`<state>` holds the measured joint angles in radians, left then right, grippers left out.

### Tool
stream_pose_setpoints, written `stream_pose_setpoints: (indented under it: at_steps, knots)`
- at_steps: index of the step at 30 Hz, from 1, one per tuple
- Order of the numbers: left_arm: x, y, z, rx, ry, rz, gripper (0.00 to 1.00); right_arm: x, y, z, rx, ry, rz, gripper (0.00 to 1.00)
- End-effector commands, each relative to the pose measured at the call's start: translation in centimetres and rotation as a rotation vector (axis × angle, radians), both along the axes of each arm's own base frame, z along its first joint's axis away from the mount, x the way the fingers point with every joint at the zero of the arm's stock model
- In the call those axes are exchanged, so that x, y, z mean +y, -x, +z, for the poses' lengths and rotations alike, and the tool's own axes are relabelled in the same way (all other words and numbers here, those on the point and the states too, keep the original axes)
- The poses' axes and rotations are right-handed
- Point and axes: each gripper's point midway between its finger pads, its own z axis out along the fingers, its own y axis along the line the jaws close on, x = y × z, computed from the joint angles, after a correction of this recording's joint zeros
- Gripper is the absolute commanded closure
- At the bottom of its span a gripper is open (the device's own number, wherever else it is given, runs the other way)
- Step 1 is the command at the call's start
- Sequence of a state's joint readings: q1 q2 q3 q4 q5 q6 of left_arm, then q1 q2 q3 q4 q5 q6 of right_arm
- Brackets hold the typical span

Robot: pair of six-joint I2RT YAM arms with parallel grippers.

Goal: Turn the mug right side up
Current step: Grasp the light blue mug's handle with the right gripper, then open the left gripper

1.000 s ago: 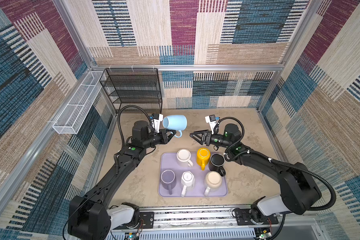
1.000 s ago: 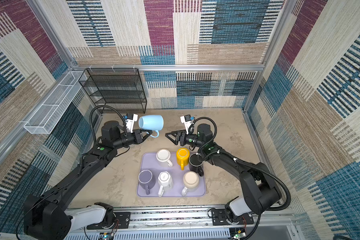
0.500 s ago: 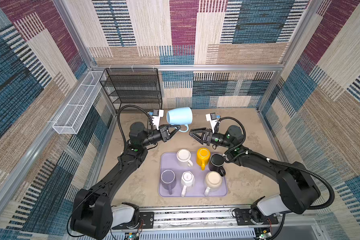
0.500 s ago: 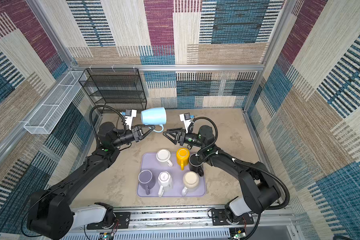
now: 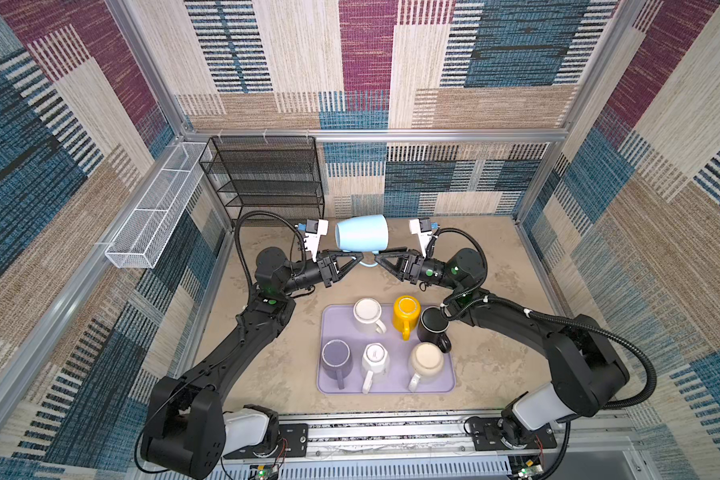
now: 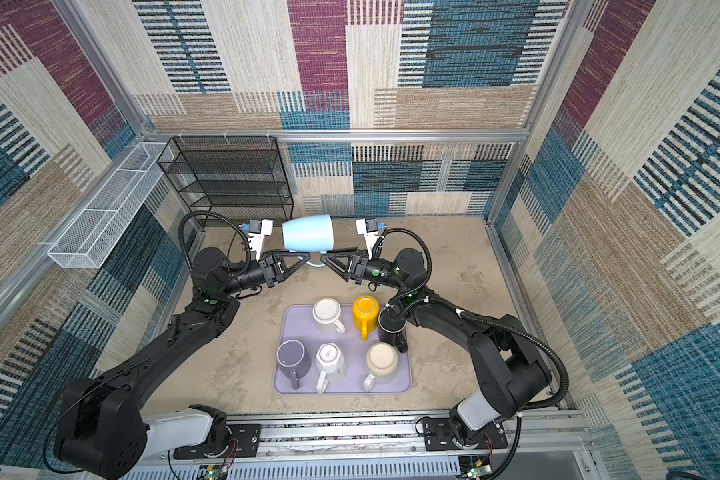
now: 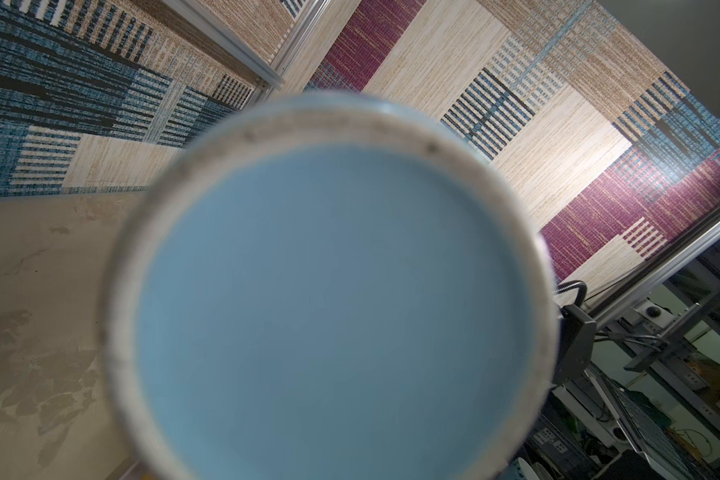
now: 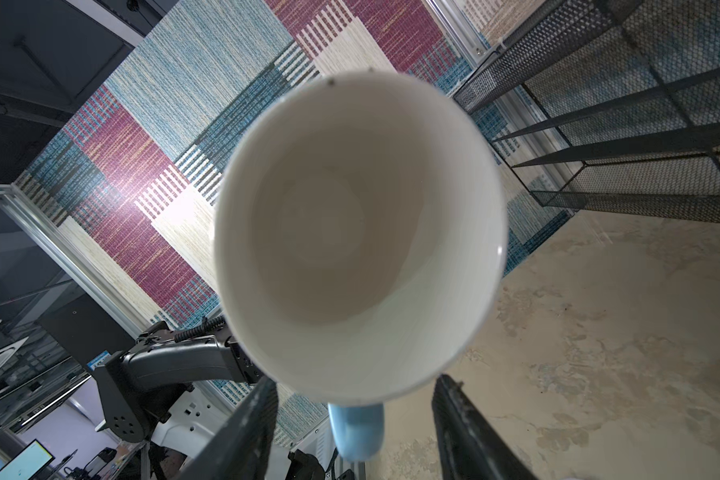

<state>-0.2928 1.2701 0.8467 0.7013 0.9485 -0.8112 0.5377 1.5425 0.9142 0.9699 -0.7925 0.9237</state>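
Observation:
A light blue mug (image 5: 362,233) (image 6: 308,237) hangs on its side above the table in both top views, mouth toward the right arm. My left gripper (image 5: 359,259) is shut on the mug's handle (image 5: 367,263) from the left. In the left wrist view the mug's base (image 7: 329,291) fills the picture and hides the jaws. My right gripper (image 5: 377,260) (image 8: 354,380) stands open at the handle (image 8: 356,428) from the other side. Its two fingers (image 8: 242,432) flank the handle with a gap on each side. The white inside of the mug (image 8: 350,232) faces that camera.
A purple tray (image 5: 395,388) near the front holds several mugs, among them a yellow one (image 5: 406,313) and a black one (image 5: 433,328) just under the right arm. A black wire rack (image 5: 267,174) stands at the back left, a white wire basket (image 5: 154,216) on the left wall.
The left arm has lifted the mug and turned it, so its mouth now faces the right arm. The right gripper has moved in around the handle and its jaws have narrowed.

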Motion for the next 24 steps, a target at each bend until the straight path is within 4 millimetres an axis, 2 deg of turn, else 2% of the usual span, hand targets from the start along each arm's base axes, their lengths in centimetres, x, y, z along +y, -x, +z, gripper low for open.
stream_pose_setpoints:
  at_steps: [1,9,18,24]
  knots:
    - [0.2,0.8,2.0,-0.114,0.035,-0.011,1.0,0.0,0.4,1.5,-0.032,-0.041,0.01,0.49]
    - [-0.1,1.0,1.8,-0.112,0.052,-0.04,1.0,0.5,0.7,2.0,-0.039,-0.05,0.02,0.63]
    - [-0.6,1.6,1.5,-0.122,0.048,-0.073,1.0,0.8,0.7,2.0,-0.027,-0.052,0.028,0.71]
    - [-0.8,1.8,1.0,-0.124,0.041,-0.084,1.0,0.6,0.8,2.5,-0.023,-0.06,0.02,0.94]
